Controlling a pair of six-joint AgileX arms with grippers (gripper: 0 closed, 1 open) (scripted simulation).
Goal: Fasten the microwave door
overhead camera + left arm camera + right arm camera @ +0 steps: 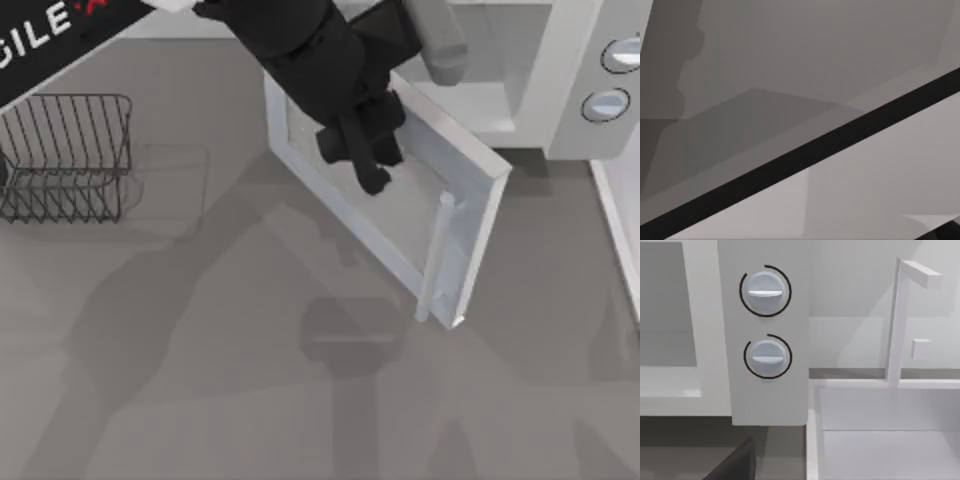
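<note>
Microwave door point(400, 215) hangs open, swung out from the microwave point(560, 90) toward the table's middle, its window under our left gripper point(365, 165). Fingers point(372, 178) press close together against the pane, holding nothing. Beyond the fingertips stands the door's bar handle point(436, 255); well off to their left sits a wire rack point(65, 155). Grey table point(200, 380) lies beneath. Two knobs point(765, 292) face our right wrist camera.
</note>
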